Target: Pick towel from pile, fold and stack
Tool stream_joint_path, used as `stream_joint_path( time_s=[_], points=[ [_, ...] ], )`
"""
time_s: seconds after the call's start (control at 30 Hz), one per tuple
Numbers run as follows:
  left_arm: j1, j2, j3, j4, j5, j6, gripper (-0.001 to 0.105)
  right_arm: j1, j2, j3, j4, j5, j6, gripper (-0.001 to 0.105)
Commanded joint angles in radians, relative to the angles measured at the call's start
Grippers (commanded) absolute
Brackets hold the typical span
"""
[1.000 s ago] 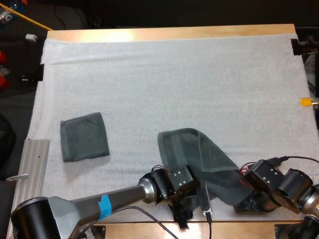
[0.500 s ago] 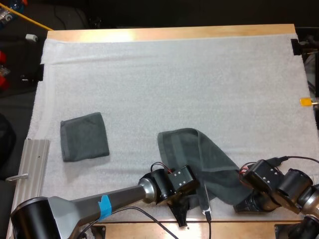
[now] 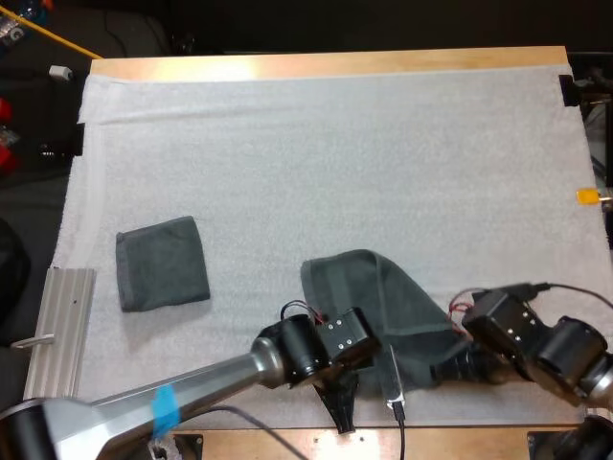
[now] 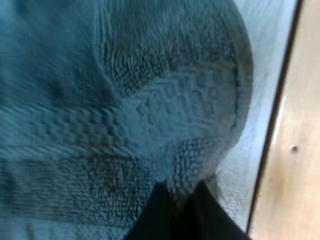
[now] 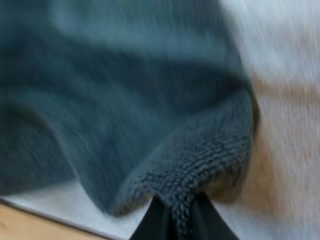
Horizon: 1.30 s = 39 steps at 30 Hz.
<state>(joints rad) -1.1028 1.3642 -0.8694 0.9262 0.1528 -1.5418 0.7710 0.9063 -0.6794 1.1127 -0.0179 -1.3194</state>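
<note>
Off to the side on the mat [image 3: 335, 144] lies the folded towel [image 3: 163, 263]. Left gripper [image 4: 179, 194] and right gripper [image 5: 178, 206] each pinch the loose towel [image 3: 383, 292] at its near edge, jaws nearly closed.

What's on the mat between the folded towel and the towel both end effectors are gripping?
Nothing. In the high view, the stretch of white mat between the folded towel and the gripped towel is bare.

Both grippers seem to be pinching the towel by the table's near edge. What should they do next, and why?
Probably lift together and pull that edge taut, stretching the towel out flat. The left gripper and right gripper each pinch the towel's near edge, and it lies rumpled, unfolded.
</note>
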Motion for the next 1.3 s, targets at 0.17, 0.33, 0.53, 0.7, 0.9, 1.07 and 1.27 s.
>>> stream_joint_path(
  time_s=[0.17, 0.33, 0.53, 0.7, 0.9, 1.07, 1.27],
  points=[
    [0.000, -0.127, -0.101, 0.173, -0.029, -0.005, 0.000, 0.002, -0.003, -0.147, 0.008, 0.018, 0.008, 0.000],
    [0.000, -0.202, -0.177, 0.314, -0.031, -0.005, 0.000, 0.002, -0.003, -0.249, 0.082, 0.022, 0.006, 0.000],
    [0.000, -0.293, -0.264, 0.427, -0.031, -0.023, 0.000, 0.002, -0.012, -0.341, 0.211, 0.045, -0.007, 0.000],
    [0.000, -0.357, -0.353, 0.469, -0.031, -0.050, 0.000, 0.002, -0.058, -0.399, 0.272, 0.029, -0.083, 0.000],
    [0.000, -0.382, -0.438, 0.498, -0.029, -0.076, 0.000, 0.002, -0.129, -0.457, 0.280, -0.118, -0.079, 0.000],
    [0.000, -0.386, -0.463, 0.529, -0.029, -0.082, 0.000, 0.002, -0.165, -0.468, 0.286, -0.259, -0.037, 0.000],
    [0.014, -0.375, -0.441, 0.493, -0.119, -0.021, 0.000, 0.002, -0.129, -0.463, 0.299, -0.195, 0.019, 0.000]
  ],
)
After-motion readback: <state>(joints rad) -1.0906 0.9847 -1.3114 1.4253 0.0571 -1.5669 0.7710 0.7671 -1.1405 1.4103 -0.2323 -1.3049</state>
